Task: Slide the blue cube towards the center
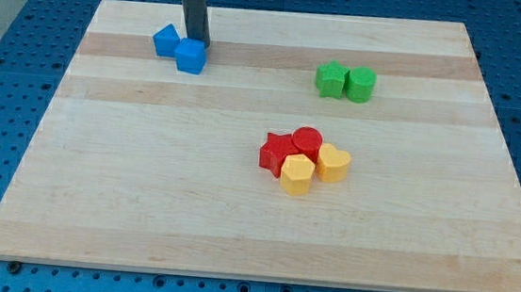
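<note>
The blue cube [191,57] lies on the wooden board [145,174] near the view's top left. A second blue block [166,39] of irregular shape touches it on its upper left. My tip [197,43] stands right at the cube's top edge, between the two blue blocks and just to the right of the second one. The dark rod rises from there out of the view's top.
Two green blocks [331,79] [360,84] sit side by side at the upper right. Near the board's middle is a tight cluster: a red star [277,151], a red cylinder [307,142], and two yellow blocks [296,175] [333,162].
</note>
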Controlling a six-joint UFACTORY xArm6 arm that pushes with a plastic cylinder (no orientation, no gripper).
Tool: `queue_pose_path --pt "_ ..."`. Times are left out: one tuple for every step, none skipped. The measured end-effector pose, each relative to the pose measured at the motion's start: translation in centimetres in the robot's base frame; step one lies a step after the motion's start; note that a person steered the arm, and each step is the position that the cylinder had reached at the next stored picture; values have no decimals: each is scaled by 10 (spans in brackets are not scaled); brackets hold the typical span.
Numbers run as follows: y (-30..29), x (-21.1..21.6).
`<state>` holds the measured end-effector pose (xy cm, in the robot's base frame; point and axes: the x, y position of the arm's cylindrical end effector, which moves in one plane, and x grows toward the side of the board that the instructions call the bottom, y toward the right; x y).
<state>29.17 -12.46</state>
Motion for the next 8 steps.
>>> queue_pose_path --pt "-22 13" --pt "-59 15" --pt "-57 37" --pt "-21 51" --pt "18 64" --pt "49 76" --pt "72 87" --pt "96 88"
